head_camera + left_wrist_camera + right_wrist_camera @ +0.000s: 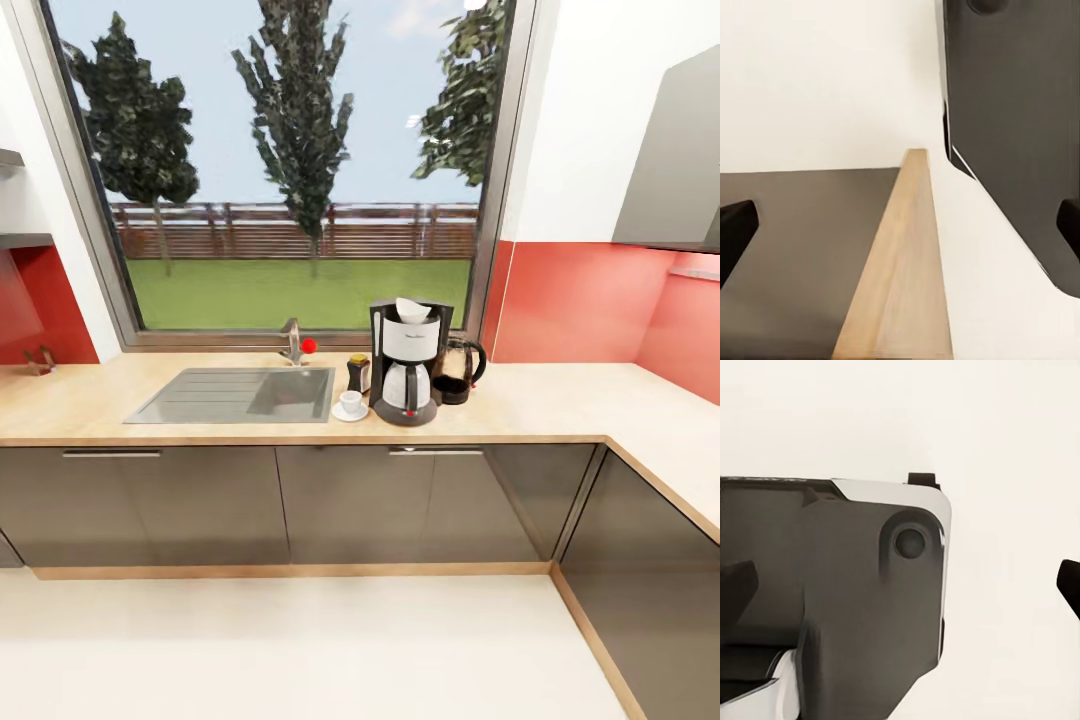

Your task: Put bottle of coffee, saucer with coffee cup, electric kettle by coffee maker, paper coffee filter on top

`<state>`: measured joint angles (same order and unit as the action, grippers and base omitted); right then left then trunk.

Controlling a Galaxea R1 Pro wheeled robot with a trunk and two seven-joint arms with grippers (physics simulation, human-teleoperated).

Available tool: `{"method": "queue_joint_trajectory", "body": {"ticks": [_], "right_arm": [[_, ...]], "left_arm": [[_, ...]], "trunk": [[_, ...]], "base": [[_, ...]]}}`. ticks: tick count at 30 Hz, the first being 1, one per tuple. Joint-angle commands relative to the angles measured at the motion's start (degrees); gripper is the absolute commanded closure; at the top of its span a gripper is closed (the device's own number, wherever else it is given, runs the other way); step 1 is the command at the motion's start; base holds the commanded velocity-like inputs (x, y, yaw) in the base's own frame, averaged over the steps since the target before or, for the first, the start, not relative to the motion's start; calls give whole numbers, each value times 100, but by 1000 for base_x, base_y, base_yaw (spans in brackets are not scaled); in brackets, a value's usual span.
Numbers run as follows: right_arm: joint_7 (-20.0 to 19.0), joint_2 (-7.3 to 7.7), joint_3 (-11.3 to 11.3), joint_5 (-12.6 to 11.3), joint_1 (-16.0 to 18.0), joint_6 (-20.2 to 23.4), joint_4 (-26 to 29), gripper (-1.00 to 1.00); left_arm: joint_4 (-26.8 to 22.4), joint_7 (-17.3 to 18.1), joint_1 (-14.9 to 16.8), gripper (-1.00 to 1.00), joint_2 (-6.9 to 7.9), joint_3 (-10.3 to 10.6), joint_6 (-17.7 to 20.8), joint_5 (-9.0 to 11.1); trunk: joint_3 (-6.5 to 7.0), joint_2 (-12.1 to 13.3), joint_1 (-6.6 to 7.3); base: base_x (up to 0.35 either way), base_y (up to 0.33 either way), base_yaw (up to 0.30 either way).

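On the long tan wood-look worktop (560, 400), near its front edge beside the steel sink (235, 395), a tall black-and-white coffee maker (408, 365) carries a white paper filter (412, 309). A glass kettle (459, 371) touches one side; a brown bottle (358, 373) and a white cup (351, 401) on its saucer (350, 412) flank the other. Left gripper (900, 225) and right gripper (907, 577) hang spread apart, holding nothing.

Around the coffee maker (408, 365): filter (412, 309) set on top, kettle (460, 370) placed right, bottle (358, 373) and cup (351, 402) on saucer (350, 413) left.
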<state>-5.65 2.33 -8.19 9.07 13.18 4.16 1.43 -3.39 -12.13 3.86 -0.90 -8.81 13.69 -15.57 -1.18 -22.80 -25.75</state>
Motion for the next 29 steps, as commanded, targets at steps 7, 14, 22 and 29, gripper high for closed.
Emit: {"method": "queue_joint_trajectory", "body": {"ticks": [7,14,22,29], "right_arm": [[-23,-6,-50,48,1,24,15,-100],[-23,-9,-51,46,0,22,15,-100],[-23,-10,-51,47,0,21,15,-100],[-23,-12,-51,47,0,23,15,-100]], "left_arm": [[-28,-302,-7,-100,-6,-71,144,-19],[-55,-320,-1,-100,-10,-77,135,-8],[-64,-324,-6,-100,-2,-71,122,99],[-56,-324,-8,-100,-4,-68,125,156]], "trunk": [[-12,-12,-3],[-12,-12,-3],[-12,-12,-3],[-12,-12,-3]], "base": [[0,0,0],[0,0,0],[0,0,0],[0,0,0]]}}
